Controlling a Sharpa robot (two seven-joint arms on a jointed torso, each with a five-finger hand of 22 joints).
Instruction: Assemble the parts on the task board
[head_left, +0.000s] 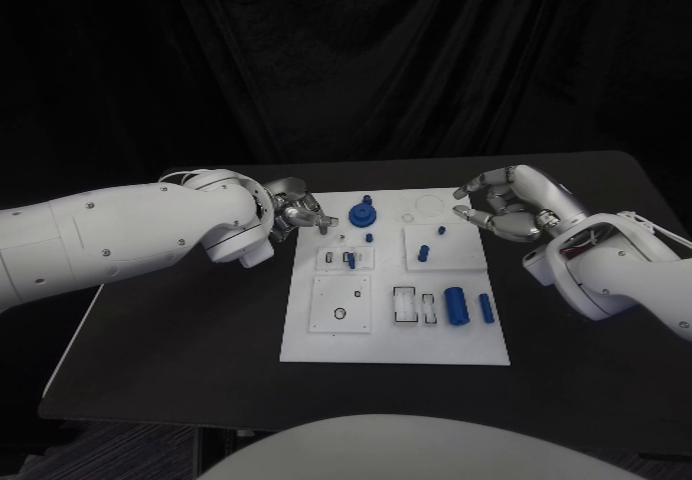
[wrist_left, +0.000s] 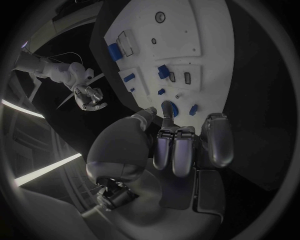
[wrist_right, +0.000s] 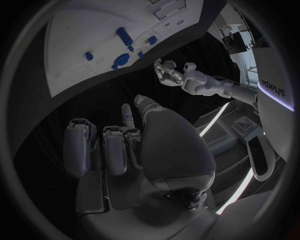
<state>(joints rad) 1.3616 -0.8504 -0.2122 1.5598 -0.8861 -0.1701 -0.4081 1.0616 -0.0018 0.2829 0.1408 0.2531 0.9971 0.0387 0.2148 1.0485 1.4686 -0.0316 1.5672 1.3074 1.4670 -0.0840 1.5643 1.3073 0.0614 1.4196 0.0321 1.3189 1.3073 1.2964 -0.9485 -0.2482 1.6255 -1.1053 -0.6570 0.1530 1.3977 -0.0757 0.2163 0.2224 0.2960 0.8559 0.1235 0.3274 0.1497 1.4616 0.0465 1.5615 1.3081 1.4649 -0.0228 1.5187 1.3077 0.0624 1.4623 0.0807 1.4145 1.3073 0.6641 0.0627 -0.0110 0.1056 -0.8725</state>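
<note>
Left hand (head_left: 296, 213) fingers curled, empty, at task board (head_left: 395, 345) 10 o'clock corner; right hand (head_left: 505, 203) curled, empty, at 2 o'clock

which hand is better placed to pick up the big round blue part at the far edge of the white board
Left, probably. The left hand hovers at the white task board's far left corner, right beside the round blue knob-like part. The right hand sits off the board's far right corner, farther from it. Neither hand holds anything.

White task board (head_left: 325, 340) — blue parts (head_left: 456, 305) — black table (head_left: 173, 350).
</note>
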